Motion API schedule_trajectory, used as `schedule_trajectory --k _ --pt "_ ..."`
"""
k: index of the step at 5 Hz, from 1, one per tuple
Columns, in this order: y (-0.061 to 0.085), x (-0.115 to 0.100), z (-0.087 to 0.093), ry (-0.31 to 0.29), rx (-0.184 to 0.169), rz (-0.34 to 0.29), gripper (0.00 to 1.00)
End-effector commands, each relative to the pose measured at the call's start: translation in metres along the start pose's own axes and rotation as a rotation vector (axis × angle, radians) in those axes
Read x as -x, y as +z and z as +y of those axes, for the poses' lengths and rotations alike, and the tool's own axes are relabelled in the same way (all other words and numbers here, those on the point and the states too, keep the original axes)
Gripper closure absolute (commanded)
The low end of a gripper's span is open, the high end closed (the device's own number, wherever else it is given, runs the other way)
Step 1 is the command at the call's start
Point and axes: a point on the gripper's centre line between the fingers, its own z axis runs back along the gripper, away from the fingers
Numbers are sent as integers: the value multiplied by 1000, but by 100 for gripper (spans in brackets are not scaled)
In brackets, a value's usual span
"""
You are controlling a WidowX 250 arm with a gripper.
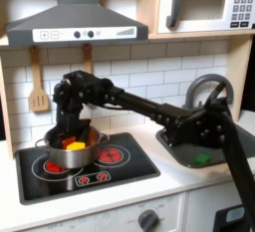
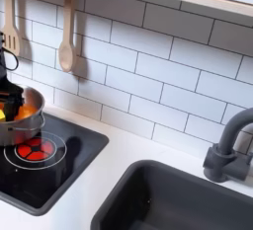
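A silver pot (image 1: 70,152) stands on the back left burner of a black toy stove (image 1: 120,166). Inside it lie a yellow piece (image 1: 76,146) and an orange piece (image 1: 62,134). My gripper (image 1: 68,126) points down into the pot, just over the orange piece, and the pot rim and my black fingers hide how the jaws stand. In the second exterior view the pot (image 2: 22,115) sits at the left edge, with my gripper (image 2: 8,94) dipping into it above orange and yellow bits.
A sink (image 1: 221,148) holding a small green thing (image 1: 202,158) lies right of the stove, with a grey faucet (image 1: 209,85) behind it. A wooden spatula (image 1: 38,87) and spoon (image 2: 66,37) hang on the tiled wall. A red burner (image 2: 35,151) is in front of the pot.
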Motion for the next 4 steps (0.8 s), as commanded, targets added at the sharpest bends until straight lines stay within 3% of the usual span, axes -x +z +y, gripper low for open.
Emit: schedule_trajectory --k 1,2,4 --pt "8 1 -6 -13 14 -7 0" --pt "6 7 -10 -29 43 9 0" --pt "24 19 -24 -61 108 -2 0"
